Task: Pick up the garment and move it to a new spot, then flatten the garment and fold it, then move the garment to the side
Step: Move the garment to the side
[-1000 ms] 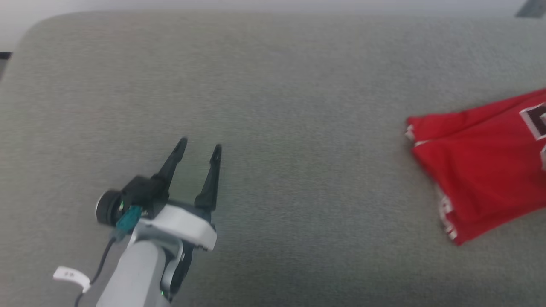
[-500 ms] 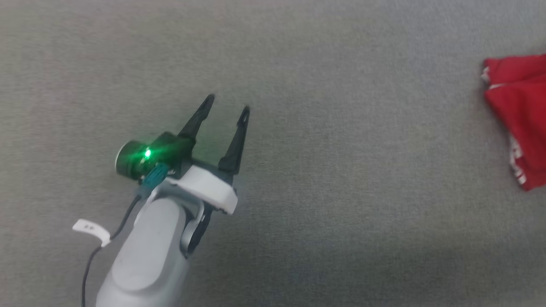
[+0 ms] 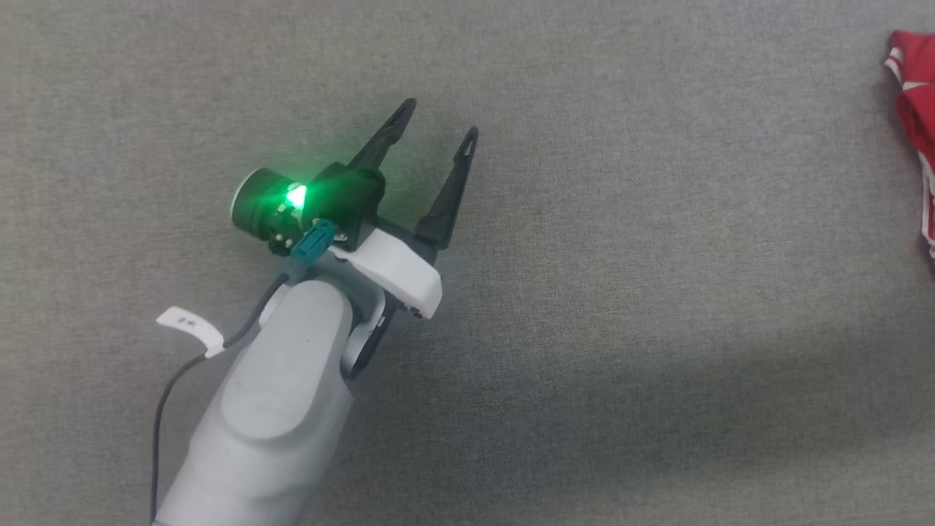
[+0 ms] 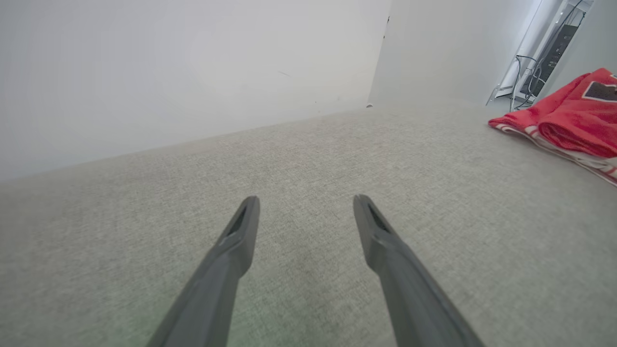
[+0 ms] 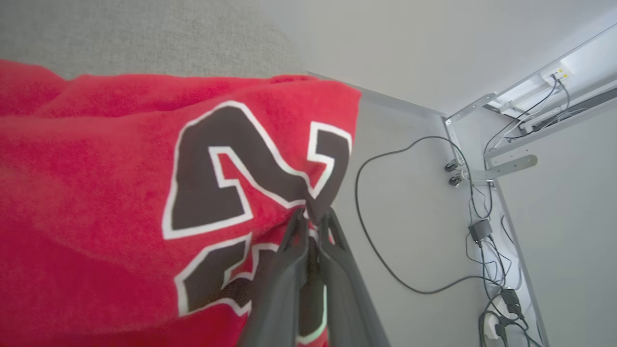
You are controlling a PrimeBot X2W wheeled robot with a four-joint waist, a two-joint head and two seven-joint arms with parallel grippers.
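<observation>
A grey woven fabric surface (image 3: 584,292) spreads under the robot, and a plain white wall (image 4: 193,72) stands behind its far edge in the left wrist view. The garment (image 5: 120,193), a red jersey T-shirt, lies bunched on this surface at its right side; in the head view it appears as a red fold with white striped trim (image 3: 917,109) at the right edge. Its dark "2", outlined in white, faces the right wrist camera. The right gripper (image 5: 313,217) has its two dark fingers pressed together, pinching the garment's edge just beside that number, where the cloth overhangs a pale floor with a black cable (image 5: 385,217). The left gripper (image 3: 438,120) hovers well apart from the garment over bare fabric, jaws spread wide with nothing between them (image 4: 306,202). A green light (image 3: 296,196) glows on its wrist, and a white tag (image 3: 188,325) hangs from its cable.
</observation>
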